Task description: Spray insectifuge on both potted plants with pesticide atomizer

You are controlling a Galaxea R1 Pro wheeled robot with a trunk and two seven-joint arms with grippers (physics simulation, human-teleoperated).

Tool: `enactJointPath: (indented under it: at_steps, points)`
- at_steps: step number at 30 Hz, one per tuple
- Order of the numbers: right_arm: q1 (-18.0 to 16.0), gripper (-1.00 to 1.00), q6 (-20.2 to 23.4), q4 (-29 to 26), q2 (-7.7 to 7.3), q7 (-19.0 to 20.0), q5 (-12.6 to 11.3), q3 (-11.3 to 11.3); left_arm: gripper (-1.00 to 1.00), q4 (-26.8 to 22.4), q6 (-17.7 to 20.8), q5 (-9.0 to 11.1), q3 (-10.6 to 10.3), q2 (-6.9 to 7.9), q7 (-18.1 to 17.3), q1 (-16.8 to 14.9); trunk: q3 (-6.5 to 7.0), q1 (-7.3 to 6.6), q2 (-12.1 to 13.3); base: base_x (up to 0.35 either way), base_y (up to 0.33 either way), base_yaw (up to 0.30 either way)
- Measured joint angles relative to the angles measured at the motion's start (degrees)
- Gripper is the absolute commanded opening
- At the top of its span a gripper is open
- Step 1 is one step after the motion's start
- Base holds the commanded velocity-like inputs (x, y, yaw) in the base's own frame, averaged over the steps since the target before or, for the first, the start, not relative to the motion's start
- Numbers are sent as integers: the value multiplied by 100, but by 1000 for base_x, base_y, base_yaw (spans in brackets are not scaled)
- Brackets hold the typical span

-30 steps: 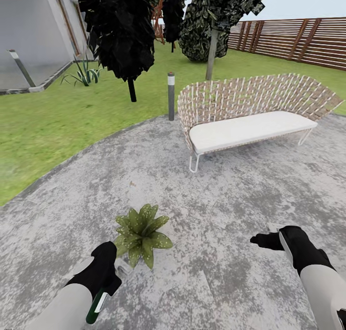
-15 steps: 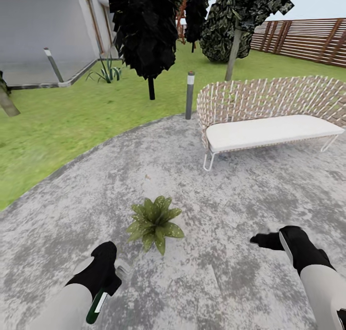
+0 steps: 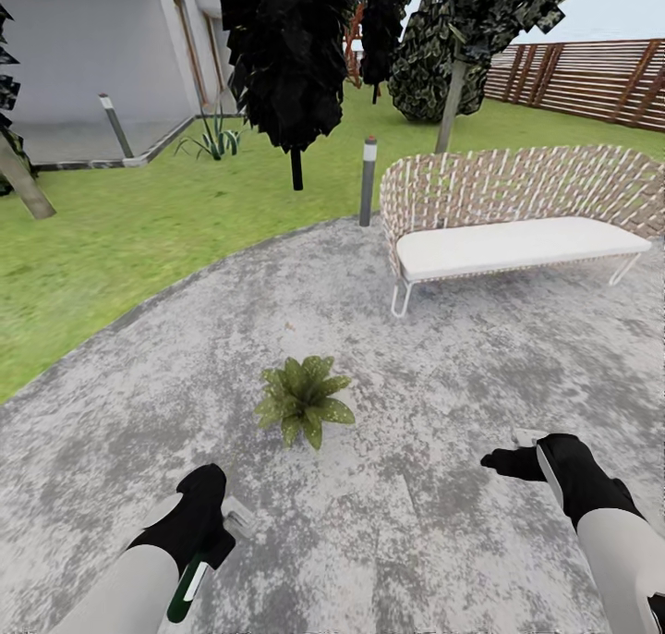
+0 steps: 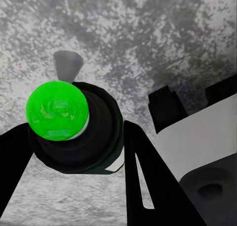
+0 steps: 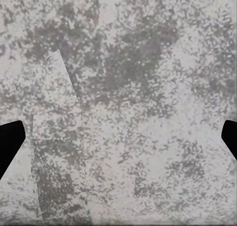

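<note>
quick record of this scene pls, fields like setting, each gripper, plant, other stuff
setting: grey paved patio bordered by lawn
left gripper: shut on the pesticide atomizer
right gripper: open, nothing between its fingers, above the paving
potted plant: on the patio ahead of both grippers, untouched; pot hidden by leaves
bench: woven back, white seat, beyond the plant
other: bollard light, wooden fence

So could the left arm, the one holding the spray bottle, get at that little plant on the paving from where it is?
Probably not without moving closer. The left gripper, shut on the pesticide atomizer, sits well short of the potted plant, with open patio between them. Nothing blocks the way; whether spray would carry that far, I can't tell.
</note>
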Motion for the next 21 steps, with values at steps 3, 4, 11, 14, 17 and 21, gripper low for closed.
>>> enactJointPath:
  at_steps: [3,4,11,14,17,21]
  points:
    - [0,100,1,0,0,0,0,-1,-100,-9,1,-1,0,0,0,-1,26,-1,0,-36,0,0]
    - [0,100,1,-2,0,0,0,-4,-100,-7,0,2,2,3,0,-1,35,-1,0,-11,0,0]
    - [0,100,6,-7,0,0,-5,-10,-100,-7,-7,31,26,3,0,8,97,-2,0,-2,0,0]
    - [0,100,8,-7,0,0,-8,-10,-100,-10,-329,168,126,23,-1,8,124,-2,0,0,0,0]
    - [0,100,10,-4,0,0,-9,-10,-100,-11,-708,308,394,33,-2,9,147,-2,0,0,0,0]
    - [0,100,-10,-7,0,-5,-8,-10,-100,-11,-1010,346,514,29,-5,9,153,-2,0,0,0,0]
